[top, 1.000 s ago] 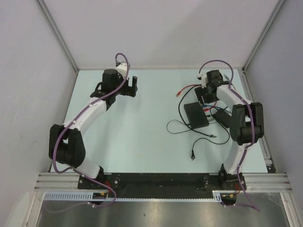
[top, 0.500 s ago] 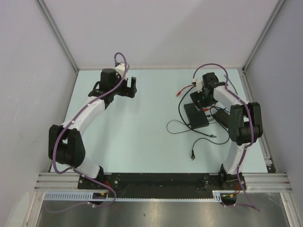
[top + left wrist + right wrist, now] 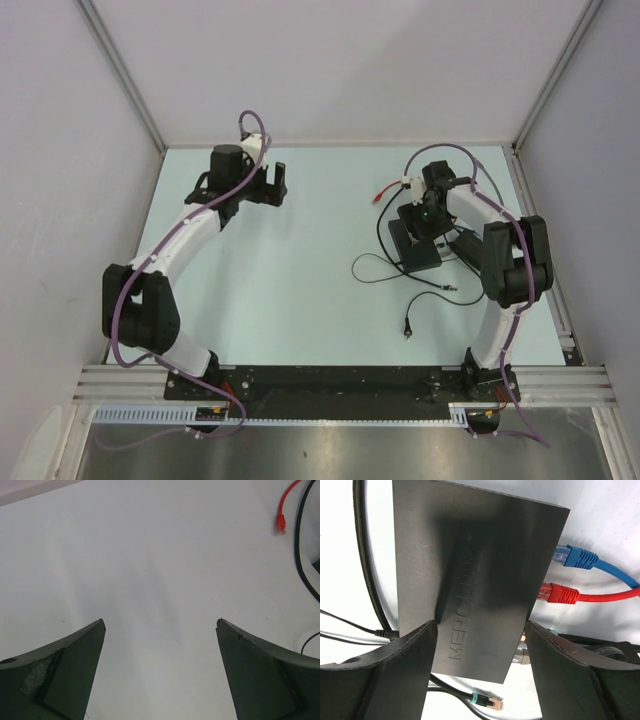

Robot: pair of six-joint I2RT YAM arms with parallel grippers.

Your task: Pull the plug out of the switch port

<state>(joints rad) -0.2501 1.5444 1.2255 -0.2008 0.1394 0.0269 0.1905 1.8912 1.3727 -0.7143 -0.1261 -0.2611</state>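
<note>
The switch (image 3: pixel 470 570) is a flat matte-black box, seen close in the right wrist view and under the arm in the top view (image 3: pixel 420 256). A blue plug (image 3: pixel 575 556) and a red plug (image 3: pixel 560 593) sit in sockets on its right edge. Below them a grey plug (image 3: pixel 520 655) is partly hidden by a finger. My right gripper (image 3: pixel 481 624) is open. Its fingers straddle the near end of the switch, with the box showing between them. My left gripper (image 3: pixel 160 622) is open over bare table, far to the left (image 3: pixel 270 183).
A loose black cable ends in a teal-banded plug (image 3: pixel 487 701) just below the switch. The red cable's free end (image 3: pixel 281 525) lies on the table (image 3: pixel 300 260). A thin black lead with a jack (image 3: pixel 406 328) curls nearer the bases. A black adapter brick (image 3: pixel 468 246) lies right of the switch.
My right gripper has moved left and nearer, from beyond the switch's far end to over it. The left arm has barely moved.
</note>
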